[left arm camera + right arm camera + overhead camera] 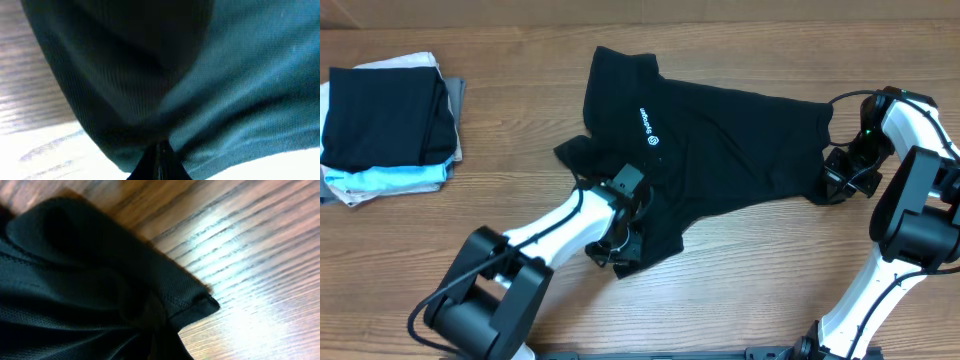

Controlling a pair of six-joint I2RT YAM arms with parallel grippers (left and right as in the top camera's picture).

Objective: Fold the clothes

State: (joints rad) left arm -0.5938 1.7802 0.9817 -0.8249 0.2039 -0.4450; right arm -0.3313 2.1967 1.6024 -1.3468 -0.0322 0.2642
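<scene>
The clothes (720, 140), a black T-shirt with a small white chest logo (648, 128), lie crumpled across the middle of the wooden table (750, 270). My left gripper (620, 245) is shut on the shirt's near-left edge. In the left wrist view the fabric (240, 75) covers most of the frame and bunches into the closed jaws of the gripper (160, 152). My right gripper (835, 180) is shut on the shirt's right end. The right wrist view shows a hemmed corner (200, 305) of the fabric (75, 280) beside the closed gripper (165, 330).
A stack of folded garments (385, 125), black on top with pale blue, white and grey beneath, sits at the far left of the table. Bare wood lies along the front edge between the two arms.
</scene>
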